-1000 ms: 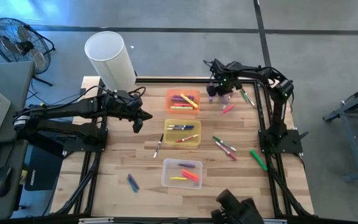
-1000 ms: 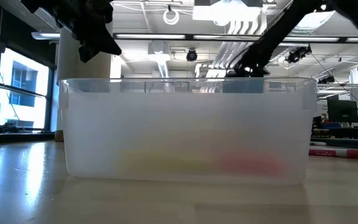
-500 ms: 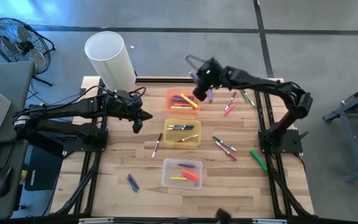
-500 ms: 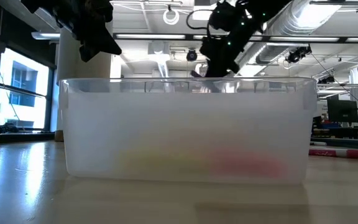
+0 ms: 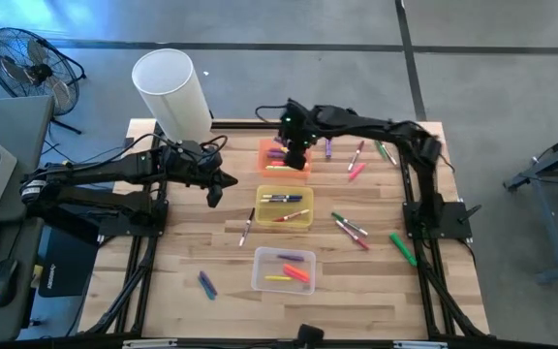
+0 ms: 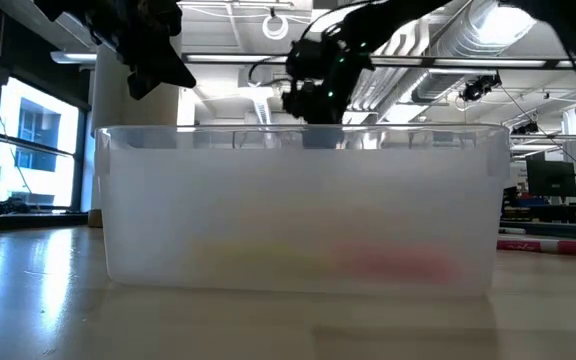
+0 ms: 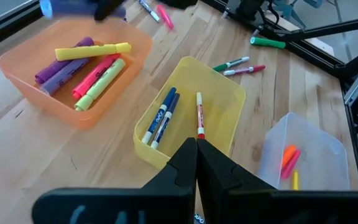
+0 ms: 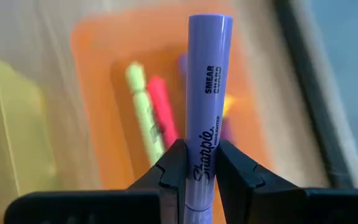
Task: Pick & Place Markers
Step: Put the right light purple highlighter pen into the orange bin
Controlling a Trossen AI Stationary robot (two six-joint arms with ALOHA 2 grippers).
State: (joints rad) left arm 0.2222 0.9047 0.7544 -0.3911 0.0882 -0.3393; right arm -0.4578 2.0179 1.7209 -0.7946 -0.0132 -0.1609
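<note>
Gripping purple highlighter [image 8: 206,93]: right pincer [image 8: 196,163] | barrel text: "Sharpie", "SMEAR GUARD" | left pincer [image 7: 196,149]: closed, empty

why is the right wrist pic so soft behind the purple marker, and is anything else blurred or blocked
Right wrist view: focus sits on the purple highlighter held in the right gripper, so the orange bin behind smears. Left wrist view: a blurred dark shape at the top edge. Low view: the frosted clear bin fills the picture, its contents only colour smudges.
</note>
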